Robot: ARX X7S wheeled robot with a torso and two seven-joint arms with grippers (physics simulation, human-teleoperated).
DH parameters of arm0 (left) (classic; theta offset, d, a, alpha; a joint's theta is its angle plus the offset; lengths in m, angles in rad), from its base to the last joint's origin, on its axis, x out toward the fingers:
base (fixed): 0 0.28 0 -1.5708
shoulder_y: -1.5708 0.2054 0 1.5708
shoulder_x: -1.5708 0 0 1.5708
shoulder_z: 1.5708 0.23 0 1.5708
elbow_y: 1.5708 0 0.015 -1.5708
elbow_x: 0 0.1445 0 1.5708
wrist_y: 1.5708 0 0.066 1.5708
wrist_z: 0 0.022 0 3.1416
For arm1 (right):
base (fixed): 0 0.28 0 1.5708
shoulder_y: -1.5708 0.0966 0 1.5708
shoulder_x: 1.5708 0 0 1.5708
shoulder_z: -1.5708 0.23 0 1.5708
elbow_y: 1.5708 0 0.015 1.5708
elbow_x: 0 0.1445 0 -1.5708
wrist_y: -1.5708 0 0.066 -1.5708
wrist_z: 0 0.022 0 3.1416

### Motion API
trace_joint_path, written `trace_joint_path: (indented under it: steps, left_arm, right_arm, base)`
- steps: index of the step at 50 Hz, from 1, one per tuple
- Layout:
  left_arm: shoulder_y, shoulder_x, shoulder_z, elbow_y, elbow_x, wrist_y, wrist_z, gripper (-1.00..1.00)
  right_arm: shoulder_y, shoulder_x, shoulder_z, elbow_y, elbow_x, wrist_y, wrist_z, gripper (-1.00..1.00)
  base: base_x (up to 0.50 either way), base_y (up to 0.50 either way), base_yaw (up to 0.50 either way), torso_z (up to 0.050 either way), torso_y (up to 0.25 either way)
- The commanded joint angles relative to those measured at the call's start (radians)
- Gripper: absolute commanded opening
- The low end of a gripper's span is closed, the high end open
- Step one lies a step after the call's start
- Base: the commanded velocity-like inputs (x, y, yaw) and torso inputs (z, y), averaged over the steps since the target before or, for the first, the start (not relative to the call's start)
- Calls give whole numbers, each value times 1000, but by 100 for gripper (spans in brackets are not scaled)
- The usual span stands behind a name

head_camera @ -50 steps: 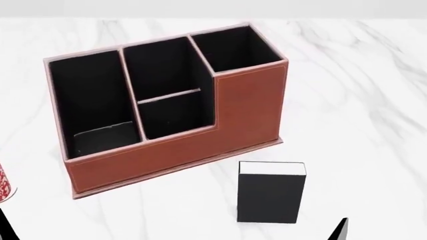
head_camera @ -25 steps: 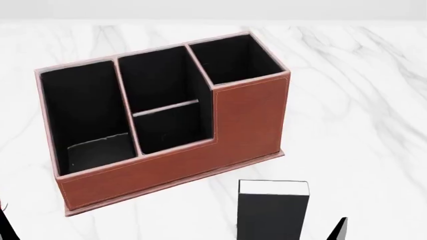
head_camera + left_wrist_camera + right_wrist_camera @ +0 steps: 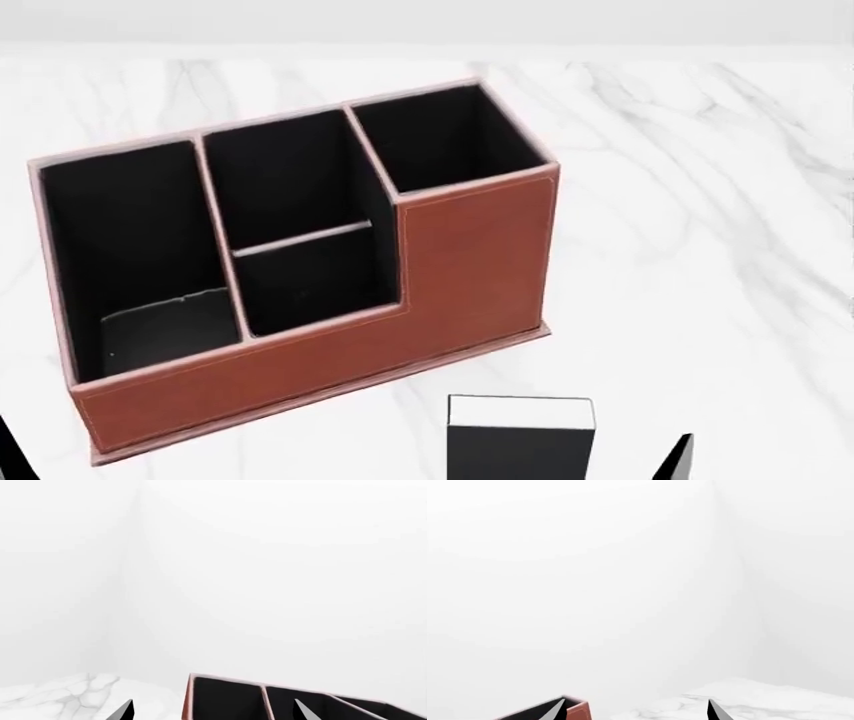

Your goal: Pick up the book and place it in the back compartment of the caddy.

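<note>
Book (image 3: pixel 519 437) stood upright on the white marble surface (image 3: pixel 694 200), just in front of the caddy (image 3: pixel 307 260) and toward its right end, apart from it. White page block faced up, plain black cover faced the head cam; lower part cut off by the frame edge, so long axis couldn't be judged w/ certainty, though the upper edge ran left-right across the view. Cover looked matte and flat, corners square.

Caddy was a boxy reddish-brown leather-look organiser w/ black lining, pale pinkish rims and fine stitching along the edges, set at a slant to the view. Near long wall stepped down over the left and middle cells, full height at the right end. Back compartment (image 3: pixel 314 280) sat behind that low wall, bounded by a thin cross divider.

Vs half a sec earlier, in the head view caddy and book both sat lower and more to the left; less of the book showed.

Left gripper (image 3: pixel 210 711): two dark finger tips spread wide w/ nothing between them, caddy rim beyond. Right gripper (image 3: pixel 637 711): tips likewise parted and empty, a caddy corner (image 3: pixel 570 709) by one tip
</note>
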Motion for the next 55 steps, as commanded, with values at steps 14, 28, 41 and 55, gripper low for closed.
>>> trace_joint_path:
  steps: [14,28,41,55]
  left_arm:
    - [1,-8,8,-1,-1,5,-11,100]
    - [0,-12,12,-2,-1,7,-18,100]
    - [-2,-17,16,-2,-3,6,-22,100]
    - [-4,-21,20,-4,-4,8,-28,100]
  right_arm:
    - [3,7,-9,6,-1,-4,11,100]
    - [3,12,-15,9,-2,-10,13,100]
    - [7,12,-21,17,-22,-14,18,100]
    - [10,11,-25,26,-57,-24,29,100]
  base:
    - [104,-84,0,0,0]
    - [102,-76,0,0,0]
    - [22,0,0,0,0]
    - [0,0,0,0,0]
